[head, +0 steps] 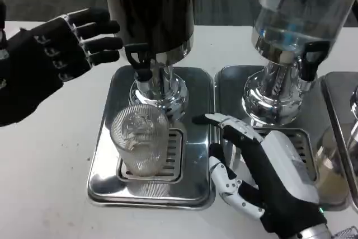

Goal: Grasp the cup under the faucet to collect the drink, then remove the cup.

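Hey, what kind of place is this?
Likely a self-serve drink station: two drink dispensers, one dark and one clear, stand on metal drip trays, with a ribbed cup under the dark one's faucet.

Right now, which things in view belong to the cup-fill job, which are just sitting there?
Job: ribbed clear cup, dark dispenser's faucet, drip tray, left hand, right hand.
Bystanders: clear dispenser, its tray.

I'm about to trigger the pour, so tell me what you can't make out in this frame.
- Dark dispenser: top cut off by the frame edge, so its level is unseen.
- Tap lever: black against black, position unclear.
- Cup: clear ribbed glass, so any liquid inside is unreadable.
- Right hand: wrist cropped at the bottom edge.
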{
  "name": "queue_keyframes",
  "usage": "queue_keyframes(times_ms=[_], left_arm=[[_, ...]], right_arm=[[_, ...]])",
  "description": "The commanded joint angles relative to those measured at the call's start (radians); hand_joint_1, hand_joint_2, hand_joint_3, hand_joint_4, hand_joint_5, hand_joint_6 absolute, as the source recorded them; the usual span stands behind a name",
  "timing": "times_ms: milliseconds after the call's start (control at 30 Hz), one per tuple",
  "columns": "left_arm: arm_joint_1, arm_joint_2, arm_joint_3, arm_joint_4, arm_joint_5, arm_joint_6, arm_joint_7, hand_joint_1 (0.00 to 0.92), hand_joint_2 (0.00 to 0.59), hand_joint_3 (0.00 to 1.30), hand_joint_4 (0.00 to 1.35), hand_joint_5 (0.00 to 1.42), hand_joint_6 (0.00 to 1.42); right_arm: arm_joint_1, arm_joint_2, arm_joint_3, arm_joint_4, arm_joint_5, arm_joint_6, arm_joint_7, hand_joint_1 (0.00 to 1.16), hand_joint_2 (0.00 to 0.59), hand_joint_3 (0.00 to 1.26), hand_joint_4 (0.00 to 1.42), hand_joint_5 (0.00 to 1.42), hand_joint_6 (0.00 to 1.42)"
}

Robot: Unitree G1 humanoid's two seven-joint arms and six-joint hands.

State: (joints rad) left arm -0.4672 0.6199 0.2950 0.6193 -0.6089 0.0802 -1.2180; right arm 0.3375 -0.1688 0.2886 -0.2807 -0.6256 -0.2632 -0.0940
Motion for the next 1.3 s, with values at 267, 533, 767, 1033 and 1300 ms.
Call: queue_keyframes(times_ms=[267, 533, 767, 1033, 1300], left_arm=[[-0.066, -0.058, -0.054, -0.001, 0.028, 0.102, -0.076, 0.000, 0.048, 0.25, 0.16, 0.19, 0.15], [-0.084, -0.083, -0.073, -0.010, 0.055, 0.100, -0.080, 0.000, 0.049, 0.26, 0.17, 0.19, 0.16], [-0.107, -0.087, -0.082, 0.000, 0.077, 0.067, -0.069, 0.000, 0.048, 0.27, 0.17, 0.19, 0.16], [-0.125, -0.089, -0.100, 0.001, 0.128, -0.006, -0.068, 0.000, 0.046, 0.28, 0.18, 0.19, 0.15], [-0.108, -0.099, -0.121, -0.029, 0.168, -0.122, -0.069, 0.000, 0.046, 0.28, 0.18, 0.18, 0.13]], right_arm=[[-0.003, 0.005, 0.008, 0.008, 0.000, -0.007, -0.030, 0.37, 0.586, 0.29, 0.21, 0.17, 0.29], [-0.003, 0.005, 0.012, 0.012, 0.002, -0.006, -0.038, 0.37, 0.586, 0.29, 0.21, 0.17, 0.29], [-0.001, 0.004, 0.010, 0.016, 0.008, -0.004, -0.039, 0.36, 0.586, 0.30, 0.21, 0.17, 0.29], [0.000, 0.006, 0.008, 0.016, 0.013, -0.001, -0.038, 0.36, 0.586, 0.30, 0.21, 0.17, 0.29], [0.011, 0.010, 0.008, 0.007, 0.013, 0.006, -0.037, 0.36, 0.586, 0.30, 0.21, 0.17, 0.29]])
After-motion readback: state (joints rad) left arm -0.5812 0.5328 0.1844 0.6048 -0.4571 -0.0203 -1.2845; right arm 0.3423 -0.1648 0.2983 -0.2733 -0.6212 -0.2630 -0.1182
